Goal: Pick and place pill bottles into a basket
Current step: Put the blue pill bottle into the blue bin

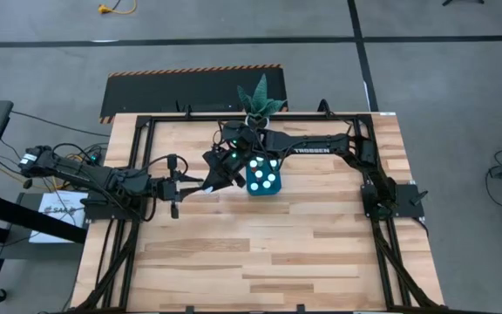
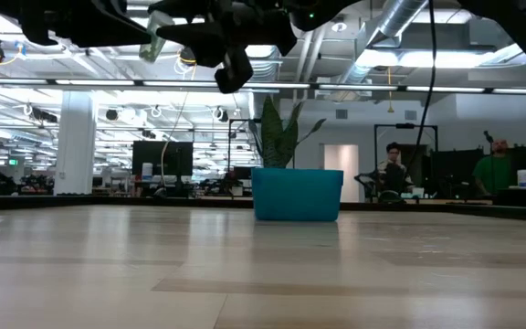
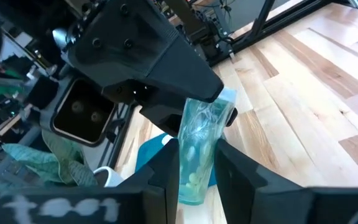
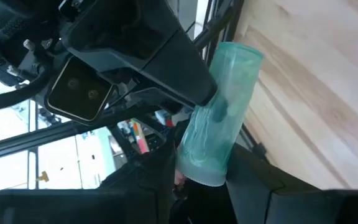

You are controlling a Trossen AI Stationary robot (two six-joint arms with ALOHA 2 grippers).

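A see-through green pill bottle (image 3: 199, 149) with pills inside is held in the air between both grippers, to the left of the basket; it also shows in the right wrist view (image 4: 219, 112) and the low view (image 2: 152, 44). My left gripper (image 1: 206, 185) and my right gripper (image 1: 225, 170) are both shut on it. The teal basket (image 1: 264, 177) rests on the table with several white-capped bottles standing in it. In the low view the basket (image 2: 297, 194) stands well below the grippers. My left gripper pinches the bottle's lower part (image 3: 194, 177) between its two fingers, which lie along the bottle. The bottle is lifted clear of the table. My right gripper pinches the bottle's pale end (image 4: 201, 171) between its two fingers, which lie along it, coming from the opposite side. The bottle is high above the table.
A green plant in a white pot (image 1: 258, 103) stands just behind the basket at the table's far edge. Black frame rails (image 1: 138, 174) run along the table's left, right and far sides. People (image 2: 393, 164) are in the room beyond the table.
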